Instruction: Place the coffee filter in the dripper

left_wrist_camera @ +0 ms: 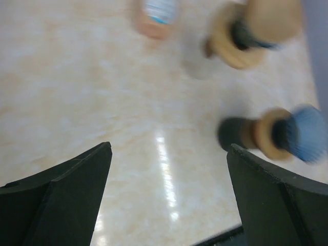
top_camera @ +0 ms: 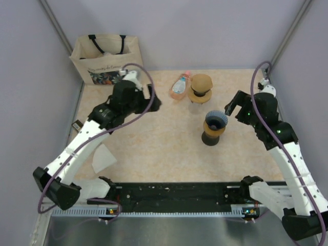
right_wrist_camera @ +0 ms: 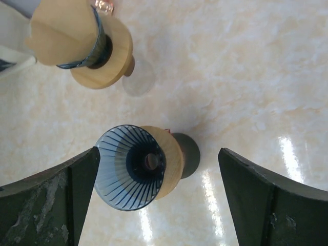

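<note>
An empty dripper with a blue ribbed cone [top_camera: 215, 123] on a wooden collar and dark base stands right of the table's centre; it also shows in the right wrist view [right_wrist_camera: 134, 168] and, blurred, in the left wrist view [left_wrist_camera: 287, 134]. A white fan-shaped paper filter [top_camera: 103, 158] lies flat at the near left. My left gripper [top_camera: 152, 100] is open and empty above the middle-left of the table [left_wrist_camera: 169, 148]. My right gripper [top_camera: 231, 106] is open and empty, just right of the blue dripper and above it [right_wrist_camera: 159, 154].
A second dripper [top_camera: 200, 87] holding a brown filter stands at the back centre [right_wrist_camera: 84, 43], beside a pink bottle [top_camera: 179, 87] lying on the table. A tote bag [top_camera: 105, 59] stands at the back left corner. Grey walls enclose the table.
</note>
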